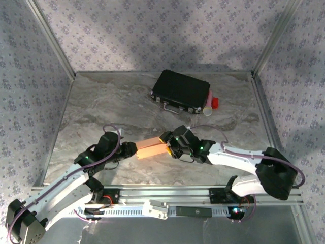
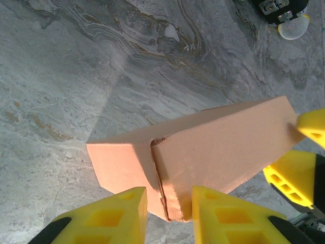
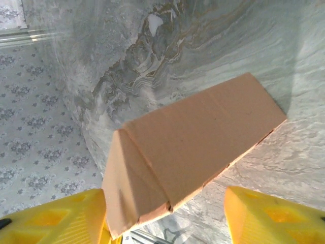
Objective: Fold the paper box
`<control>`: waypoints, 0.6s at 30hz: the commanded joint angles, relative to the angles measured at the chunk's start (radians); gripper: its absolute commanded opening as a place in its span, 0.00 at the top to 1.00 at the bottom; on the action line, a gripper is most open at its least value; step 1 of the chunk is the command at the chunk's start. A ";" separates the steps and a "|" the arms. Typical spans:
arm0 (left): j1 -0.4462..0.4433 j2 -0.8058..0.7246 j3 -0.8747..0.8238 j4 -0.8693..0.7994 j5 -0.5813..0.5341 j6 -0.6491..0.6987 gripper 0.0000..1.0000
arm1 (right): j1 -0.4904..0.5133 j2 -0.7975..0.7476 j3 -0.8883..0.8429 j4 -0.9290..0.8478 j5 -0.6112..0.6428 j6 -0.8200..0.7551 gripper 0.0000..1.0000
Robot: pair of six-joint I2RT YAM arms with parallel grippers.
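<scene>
Logged nearest: right gripper (image 3: 165,198) spread wide, straddling salmon-pink cardboard paper box (image 3: 203,132), grey marbled tabletop (image 3: 213,46) beneath; left gripper (image 2: 168,192) narrow round opposite end, pinch unclear.

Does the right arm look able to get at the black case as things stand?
Probably yes. Bare table lies between the right gripper and the black case. Its jaws stand open around one end of the paper box, so it could likely pull away.
</scene>
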 commanded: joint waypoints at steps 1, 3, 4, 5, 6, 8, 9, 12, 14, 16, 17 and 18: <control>0.008 0.006 -0.019 -0.026 -0.003 0.012 0.73 | -0.024 -0.088 0.010 -0.093 0.009 -0.103 0.31; 0.008 0.007 -0.019 -0.022 -0.001 0.011 0.74 | -0.049 -0.118 -0.020 -0.066 -0.005 -0.123 0.29; 0.009 0.009 -0.019 -0.022 0.001 0.011 0.74 | -0.062 -0.122 -0.031 -0.047 -0.024 -0.129 0.29; 0.009 0.010 -0.018 -0.021 0.000 0.012 0.74 | -0.072 -0.117 -0.036 -0.035 -0.046 -0.133 0.29; 0.008 0.011 -0.016 -0.021 0.002 0.013 0.75 | -0.077 -0.111 -0.036 -0.027 -0.061 -0.134 0.30; 0.008 0.013 -0.016 -0.022 0.001 0.012 0.75 | -0.083 -0.092 -0.037 -0.003 -0.087 -0.131 0.32; 0.008 0.015 -0.015 -0.022 0.003 0.013 0.75 | -0.082 -0.084 -0.038 0.005 -0.092 -0.129 0.33; 0.008 0.016 -0.013 -0.023 0.004 0.013 0.77 | -0.089 -0.056 -0.039 0.028 -0.105 -0.120 0.35; 0.009 0.014 -0.012 -0.027 0.006 0.013 0.77 | -0.093 -0.037 -0.039 0.039 -0.114 -0.117 0.41; 0.007 0.013 -0.010 -0.031 0.003 0.015 0.77 | -0.097 -0.024 -0.040 0.039 -0.120 -0.114 0.44; 0.009 0.011 -0.010 -0.030 0.004 0.015 0.77 | -0.097 -0.017 -0.044 0.039 -0.120 -0.111 0.46; 0.008 0.012 -0.010 -0.031 0.003 0.014 0.77 | -0.097 -0.013 -0.046 0.040 -0.122 -0.107 0.47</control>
